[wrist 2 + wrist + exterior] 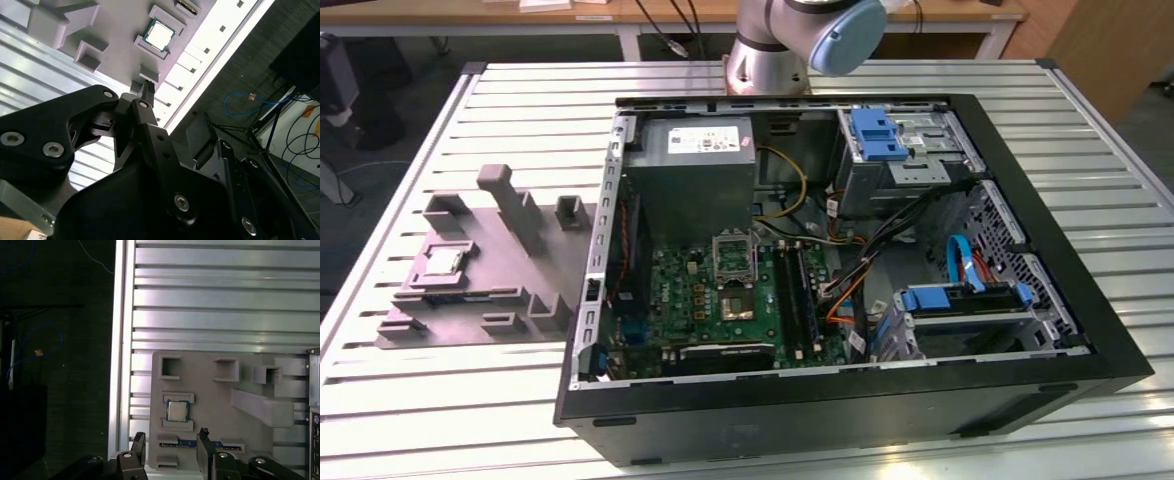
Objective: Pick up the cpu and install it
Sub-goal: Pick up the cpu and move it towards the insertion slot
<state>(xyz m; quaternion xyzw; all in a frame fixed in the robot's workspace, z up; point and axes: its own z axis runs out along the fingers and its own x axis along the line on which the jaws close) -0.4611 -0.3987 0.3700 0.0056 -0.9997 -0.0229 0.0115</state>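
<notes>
Cpu [177, 411]: lying flat in a snug square pocket of the grey plastic fixture [210, 400] beside the open computer case [854, 250] on the slatted desk [225, 300], the pocket apparently fixing its position for pickup, while I am hovering the end effector [170, 442] near it, fingers spread, empty.

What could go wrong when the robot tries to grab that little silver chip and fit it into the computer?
The small thin silver-grey square chip sits low between raised ledges of the grey plastic holder. The black tool, open near it, might bump a ledge or grip the chip crooked. The metal-framed socket on the green circuit board lies deep in the black computer case beside loose cables, which the tool might snag.
</notes>
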